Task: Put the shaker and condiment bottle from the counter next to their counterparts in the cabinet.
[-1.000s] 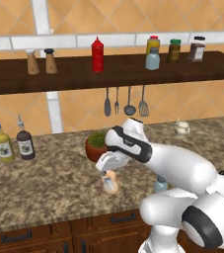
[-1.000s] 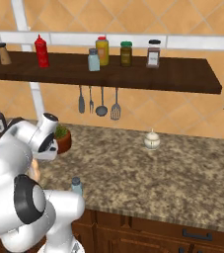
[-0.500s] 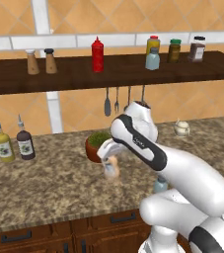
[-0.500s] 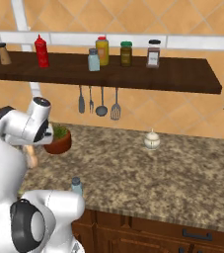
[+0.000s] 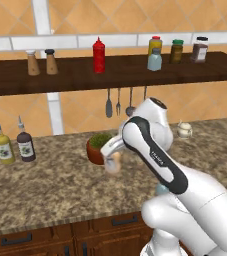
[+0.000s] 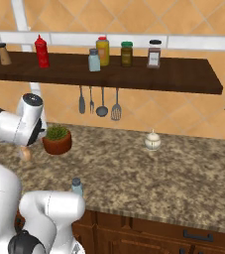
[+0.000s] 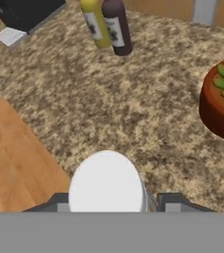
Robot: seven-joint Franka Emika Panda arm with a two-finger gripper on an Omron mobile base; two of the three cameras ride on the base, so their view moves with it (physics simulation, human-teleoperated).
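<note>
Left base view: the two-finger gripper [image 5: 114, 161] is clasping the peach-orange plastic condiment bottle [image 5: 114, 163], lifting it above the speckled granite counter [image 5: 50, 185], well below and right of the red squeeze bottle [image 5: 99, 55] on the dark wooden shelf [image 5: 75, 75].

Right base view: the bottle is hanging far below that red bottle.

Hand view: its white cap is sitting between the fingertips, long axis along the gripper.

Potted plant [image 5: 101, 146] beside end effector [image 5: 114, 162]

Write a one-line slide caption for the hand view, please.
White-capped condiment bottle between the tool's fingers, above the granite counter.
</note>
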